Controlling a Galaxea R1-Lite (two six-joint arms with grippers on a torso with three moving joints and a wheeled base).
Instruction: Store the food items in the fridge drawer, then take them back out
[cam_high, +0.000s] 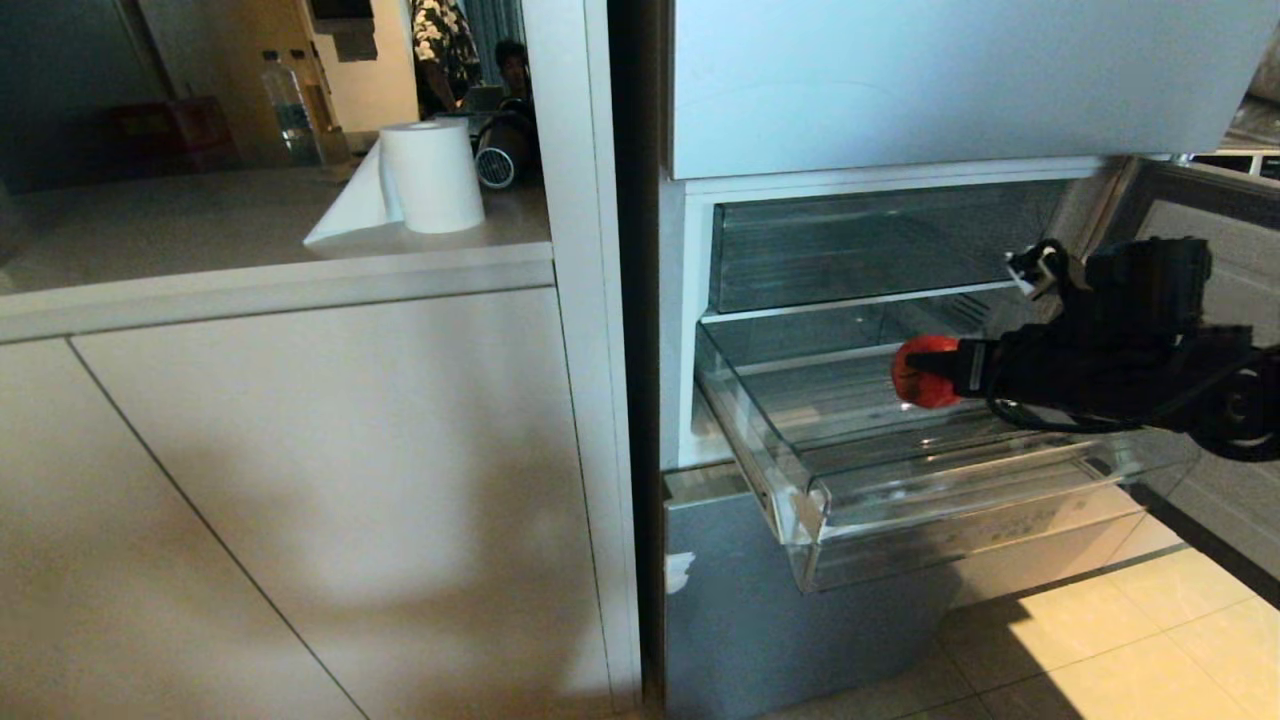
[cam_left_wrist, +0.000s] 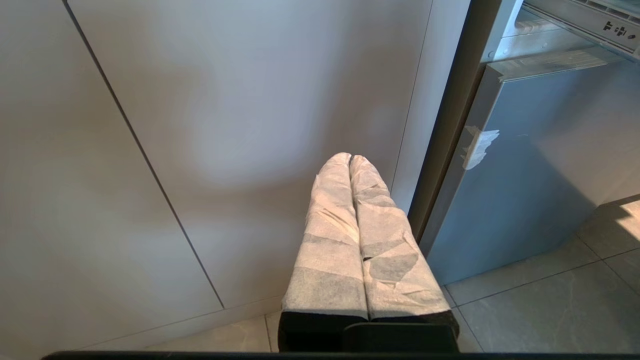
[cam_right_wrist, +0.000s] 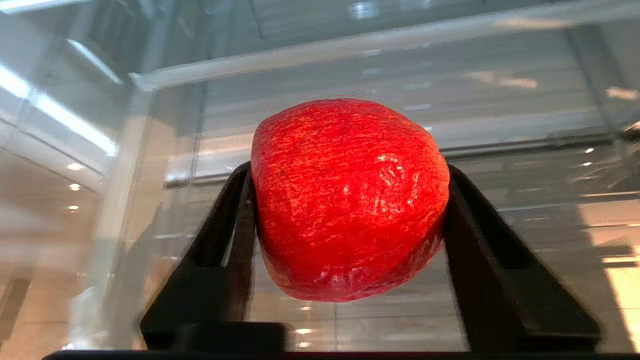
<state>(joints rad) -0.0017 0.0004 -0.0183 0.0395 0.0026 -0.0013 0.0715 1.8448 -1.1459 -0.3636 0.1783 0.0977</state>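
One food item, a round red fruit (cam_high: 915, 375), hangs in the air between the black fingers of my right gripper (cam_high: 950, 370), which is shut on it. It is above the pulled-out fridge drawer (cam_high: 800, 500), a wide clear tray with white tape on its front corner. In the right wrist view the fruit (cam_right_wrist: 350, 200) fills the space between both fingers of the right gripper (cam_right_wrist: 348, 170), with the drawer's clear ribbed floor (cam_right_wrist: 500, 115) behind it. My left gripper (cam_left_wrist: 350, 157) is parked low by the cabinet front, its tape-wrapped fingers shut on nothing.
Another clear drawer (cam_high: 880, 240) sits closed above, and one with faint lettering (cam_high: 1000, 530) below. The open fridge door (cam_high: 1200, 210) stands at the right. On the counter at the left are a paper roll (cam_high: 432, 175) and bottles (cam_high: 285, 110). A person (cam_high: 512, 65) is far behind.
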